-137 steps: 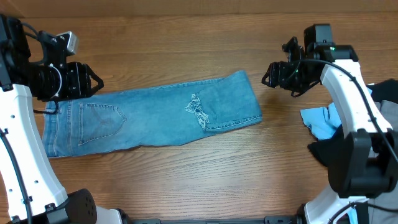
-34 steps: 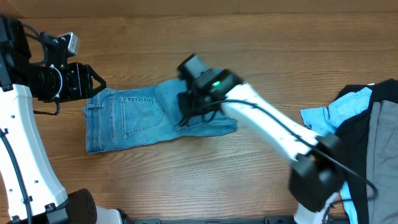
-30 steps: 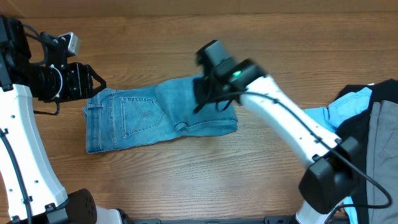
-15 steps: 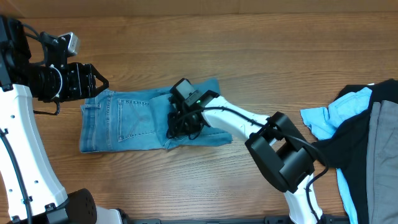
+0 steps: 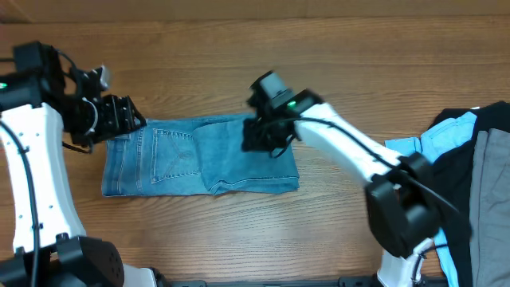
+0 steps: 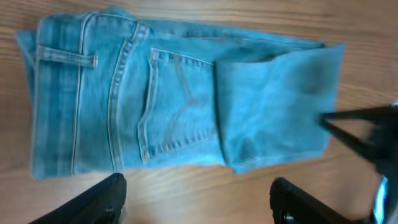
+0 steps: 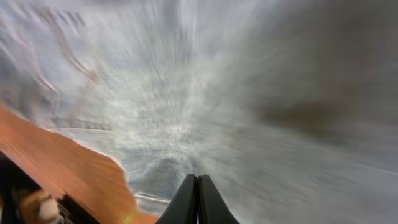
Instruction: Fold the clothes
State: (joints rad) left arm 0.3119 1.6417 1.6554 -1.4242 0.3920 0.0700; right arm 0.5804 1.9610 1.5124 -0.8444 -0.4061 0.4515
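- Right gripper [image 7: 198, 188]: fingers pressed together, tips meeting. Its wrist view is motion-blurred, so it cannot be told whether cloth is caught between them.
- Directly under and ahead of those fingers there is pale denim, with a strip of wooden table [image 5: 239, 64] to their lower left.
- From overhead, the right gripper sits over the upper right end of the jeans [image 5: 183, 155], on the folded-over leg layer [image 6: 273, 106].
- Left gripper [image 6: 202, 200]: fingers spread wide, nothing between them and only bare wood below.
- The jeans lie just beyond the left fingertips as a flat folded rectangle. The leg layer covers the right half and its edge overlaps the back pocket [image 6: 177, 102].
- Further left of that pocket are the waistband [image 6: 56, 106] and one belt loop [image 6: 65, 59].
- From overhead, the left gripper is at the waistband's top corner. Contact cannot be told.
- Well away from both grippers, at the table's right edge, is a pile of sky-blue shirt [image 5: 422, 147], black garment [image 5: 458, 135] and grey garment [image 5: 494, 183].
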